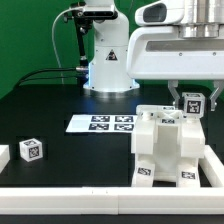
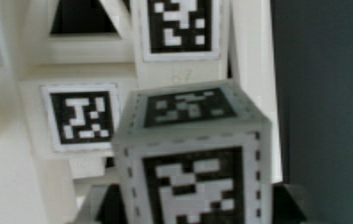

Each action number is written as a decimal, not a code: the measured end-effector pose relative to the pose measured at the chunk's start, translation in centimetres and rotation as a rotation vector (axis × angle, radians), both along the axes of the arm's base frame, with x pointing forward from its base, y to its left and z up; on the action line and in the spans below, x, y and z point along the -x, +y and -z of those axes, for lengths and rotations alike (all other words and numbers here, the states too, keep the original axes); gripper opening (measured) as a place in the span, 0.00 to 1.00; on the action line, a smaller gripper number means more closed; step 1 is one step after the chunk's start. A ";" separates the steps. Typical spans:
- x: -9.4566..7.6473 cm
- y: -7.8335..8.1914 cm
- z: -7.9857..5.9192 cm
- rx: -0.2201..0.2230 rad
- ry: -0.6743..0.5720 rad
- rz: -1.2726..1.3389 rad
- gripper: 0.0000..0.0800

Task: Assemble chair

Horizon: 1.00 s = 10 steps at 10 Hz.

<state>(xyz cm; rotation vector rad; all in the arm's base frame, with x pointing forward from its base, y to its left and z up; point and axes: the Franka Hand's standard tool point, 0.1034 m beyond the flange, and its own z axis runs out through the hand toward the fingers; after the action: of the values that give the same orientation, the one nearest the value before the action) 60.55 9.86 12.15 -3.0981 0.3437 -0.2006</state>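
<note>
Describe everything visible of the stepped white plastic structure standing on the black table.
The stepped white plastic structure stands upright on the black table, toward the exterior view's right. It looks like matte blocky panels and bars joined together, with black-and-white square tags on several faces. Just above its top on that side, the gripper holds a tagged white block; whether they touch cannot be told.

The chair (image 1: 165, 150) is smooth white plastic with a dull sheen, and its square tags are flat matt print. Just above it, the tagged block (image 2: 191, 150) looks like the same plastic. Under the chair, the table (image 1: 60, 100) is black and faintly glossy. Behind the chair, the robot base (image 1: 108, 60) has a glossy white shell. Beside the chair, the marker board (image 1: 103, 124) looks matt, like paper.
</note>
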 end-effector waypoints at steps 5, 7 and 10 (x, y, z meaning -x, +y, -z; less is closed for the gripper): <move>-0.4 -0.2 0.2 0.004 -0.022 0.000 0.35; -0.5 -0.1 0.3 0.005 -0.025 -0.001 0.35; -0.5 -0.1 0.3 0.006 -0.033 -0.001 0.35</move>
<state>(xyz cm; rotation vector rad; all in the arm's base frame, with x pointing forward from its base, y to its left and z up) 61.08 9.75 11.87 -3.0966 0.3408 -0.2520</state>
